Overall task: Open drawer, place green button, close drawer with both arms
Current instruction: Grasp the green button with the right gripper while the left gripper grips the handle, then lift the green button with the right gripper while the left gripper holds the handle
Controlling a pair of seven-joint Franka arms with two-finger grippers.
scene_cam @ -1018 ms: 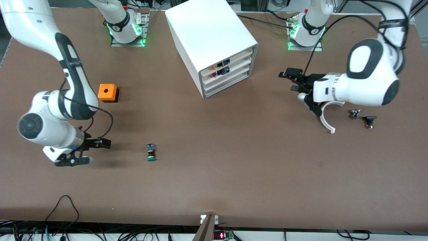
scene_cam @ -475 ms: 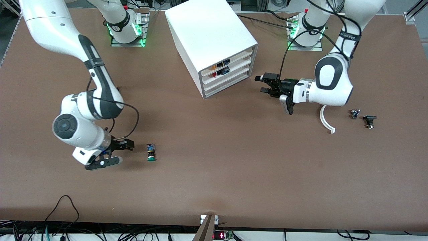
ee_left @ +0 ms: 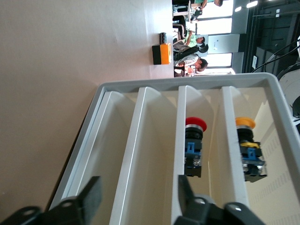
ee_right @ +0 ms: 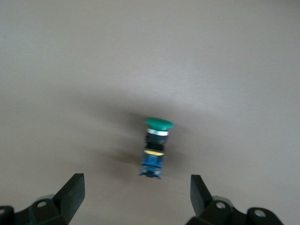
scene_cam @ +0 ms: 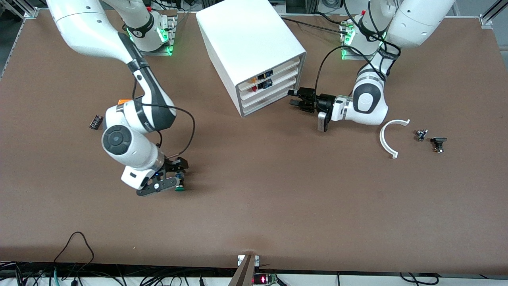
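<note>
The right pincer (scene_cam: pixel 177 177) sits well above the button (scene_cam: pixel 179 183), its fingers spread wide with one on either side and neither touching it in the right wrist view. The button (ee_right: pixel 156 148) lies on its side on the brown surface (scene_cam: pixel 278 198), green cap toward the front camera and blue end toward the cabinet (scene_cam: pixel 254 51), nearer the front camera than the cabinet and toward the right arm's end. The left pincer (scene_cam: pixel 295 98) is level with the cabinet's open face, just beside the lower drawers, fingers (ee_left: pixel 89 199) parted and holding nothing. The drawer (scene_cam: pixel 268 104), lowest of the stack with a plain white front, is closed. Two upper drawers hold a red-capped button (ee_left: pixel 194 145) and an orange-capped button (ee_left: pixel 247 147). A white curved piece (scene_cam: pixel 387 140) and two small dark parts (scene_cam: pixel 430 139) lie toward the left arm's end; a small black part (scene_cam: pixel 95 121) lies toward the right arm's.
</note>
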